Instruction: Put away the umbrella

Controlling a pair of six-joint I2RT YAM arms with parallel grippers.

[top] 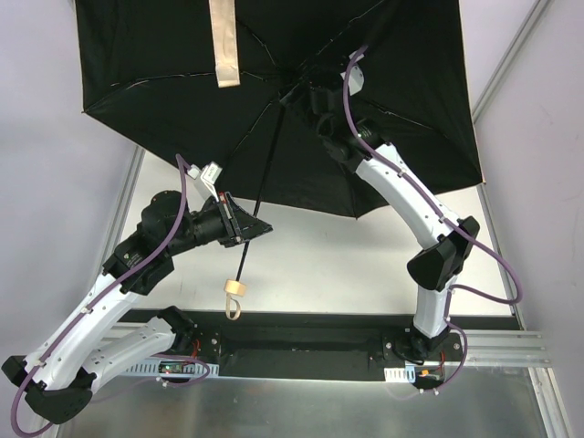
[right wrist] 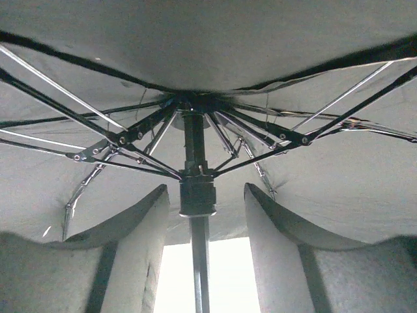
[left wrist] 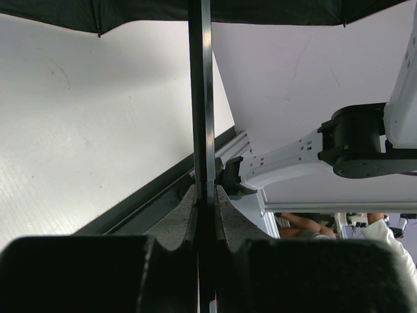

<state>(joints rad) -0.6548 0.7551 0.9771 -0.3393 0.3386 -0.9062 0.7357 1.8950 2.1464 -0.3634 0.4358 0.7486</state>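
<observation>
Spreading across the upper half of the overhead view, the umbrella stands fully open with its black lining toward the camera. Its far edge is cut off by the frame, and its outer face is turned away from every view. A beige strap hangs down over the lining near the top. The thin dark shaft slants down toward the arms' bases and ends in a pale knob handle with a small loop, near the front edge of the white table — whether the handle touches the table cannot be told. The left gripper is clamped on the shaft a little above the handle. In the left wrist view the shaft rises straight from between its fingers, which are dark, blurred and cut off at the bottom. The right gripper reaches up under the canopy by the hub and is hard to pick out against the black fabric from above. Its own camera shows its fingers spread to either side of the runner with a gap on each side — jaws apart, holding nothing. The metal ribs fan out above the runner.
</observation>
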